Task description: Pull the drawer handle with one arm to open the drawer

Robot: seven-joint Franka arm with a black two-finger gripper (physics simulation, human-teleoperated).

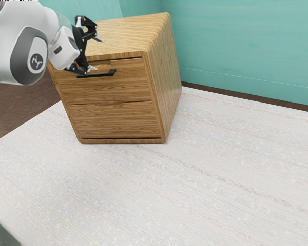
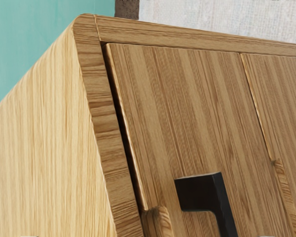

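Note:
A light wooden cabinet (image 1: 159, 56) stands on the pale table, with two drawer fronts facing the exterior view's lower left. The top drawer (image 1: 118, 84) carries a black bar handle (image 1: 98, 74). My gripper (image 1: 95, 52) is at the drawer's upper left corner, open, fingers one above the other. The lower fingertip (image 1: 90, 67) sits just above the handle's left end, and nothing is clamped. In the wrist view the handle (image 2: 207, 197) is close under the hand. A thin dark gap runs along the top drawer front (image 2: 187, 113) beside the cabinet frame.
The lower drawer (image 1: 115, 120) has no visible handle. The white textured tabletop (image 1: 205, 179) spreads wide in front and toward the exterior view's right. A teal wall (image 1: 246, 36) stands behind, and brown floor (image 1: 15, 107) lies to the left.

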